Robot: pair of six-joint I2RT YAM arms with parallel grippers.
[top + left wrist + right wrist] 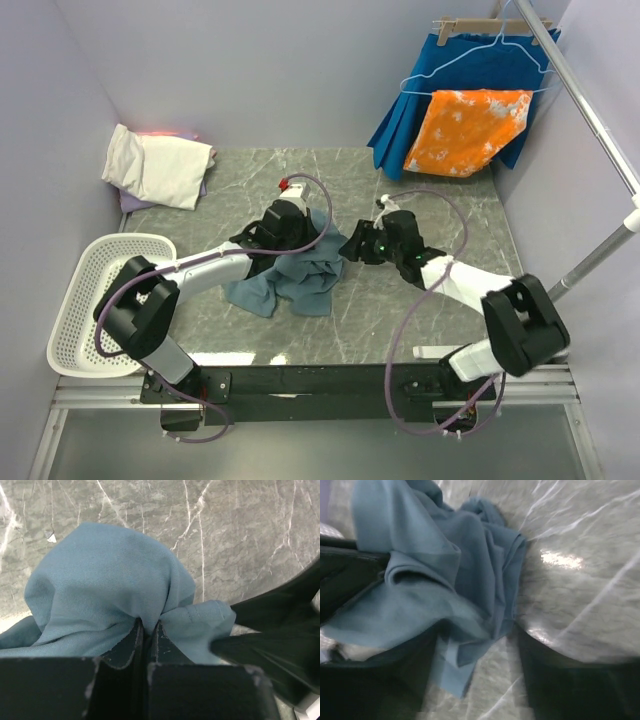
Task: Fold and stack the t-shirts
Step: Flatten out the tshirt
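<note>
From above, I see the crumpled dusty blue-grey cotton t-shirt (285, 282) lying right of the white plastic basket (70, 310). In the left wrist view, my left gripper (148, 632) is pinching its cloth tight. In the right wrist view, my right gripper (477, 690) has its jaws apart beside the shirt, farther from the basket.

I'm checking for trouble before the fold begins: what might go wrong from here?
The left tool pinches only a small fold of the crumpled blue-grey t-shirt, so the cloth may slip out when pulled. The right tool, open, sits at a bunched, layered edge and may catch several layers, leaving the shirt twisted. Both tools are close together and might bump.
</note>
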